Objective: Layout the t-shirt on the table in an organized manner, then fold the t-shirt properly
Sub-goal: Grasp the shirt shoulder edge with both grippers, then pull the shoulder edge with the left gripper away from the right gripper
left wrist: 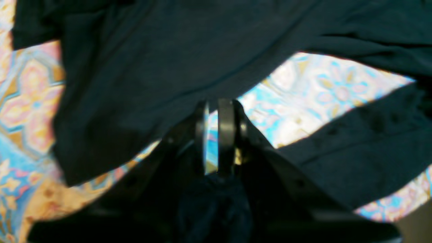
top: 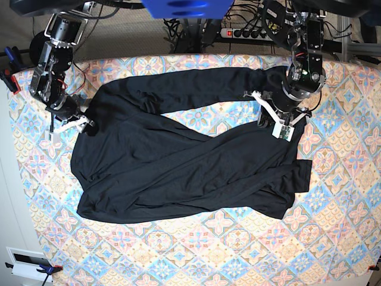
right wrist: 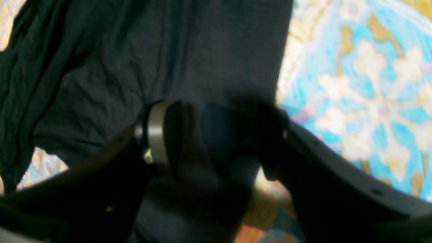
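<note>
Left wrist: blurred left gripper [left wrist: 221, 135], fingers a narrow slit apart, gripping nothing visible, plain black long-sleeved t-shirt [left wrist: 152, 67] beyond.

Right wrist: right gripper [right wrist: 216, 135] spread wide over dark fabric; far finger lost in blur.

Base: garment crumpled mid-way across pastel diamond-tiled table [top: 238, 250].

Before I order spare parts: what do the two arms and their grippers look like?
Both arms are black and segmented with exposed cables. The left gripper and right gripper show white pieces from the base view; up close, the left gripper's fingers are dark and curved, with rounded grey tips.
</note>
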`<control>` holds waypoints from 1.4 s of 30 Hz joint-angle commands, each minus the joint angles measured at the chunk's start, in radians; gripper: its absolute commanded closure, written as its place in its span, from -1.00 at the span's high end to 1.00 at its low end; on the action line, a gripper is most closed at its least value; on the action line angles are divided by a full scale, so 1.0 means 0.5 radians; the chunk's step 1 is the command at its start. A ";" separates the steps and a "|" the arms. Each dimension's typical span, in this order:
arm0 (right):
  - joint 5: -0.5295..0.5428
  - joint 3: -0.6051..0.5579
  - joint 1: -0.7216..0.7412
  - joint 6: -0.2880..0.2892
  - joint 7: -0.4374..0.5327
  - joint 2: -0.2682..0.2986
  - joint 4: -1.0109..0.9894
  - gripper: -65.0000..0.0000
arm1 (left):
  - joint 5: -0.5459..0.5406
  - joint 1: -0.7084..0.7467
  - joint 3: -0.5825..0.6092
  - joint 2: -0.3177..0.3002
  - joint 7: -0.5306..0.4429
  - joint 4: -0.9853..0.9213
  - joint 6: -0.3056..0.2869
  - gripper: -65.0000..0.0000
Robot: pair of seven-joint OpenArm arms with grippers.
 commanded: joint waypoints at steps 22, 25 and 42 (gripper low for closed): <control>0.025 0.204 -0.134 0.009 0.025 0.030 0.025 0.06 | -0.008 0.040 -0.008 -0.015 -0.041 0.038 0.013 -0.80; 0.028 0.201 -0.152 0.012 0.010 0.018 0.028 0.06 | -0.008 0.046 -0.008 -0.015 -0.041 0.038 0.013 -0.80; 0.031 -0.051 -0.220 0.012 0.013 -0.151 0.043 0.04 | -0.018 0.077 -0.011 -0.015 -0.041 0.038 0.013 -0.80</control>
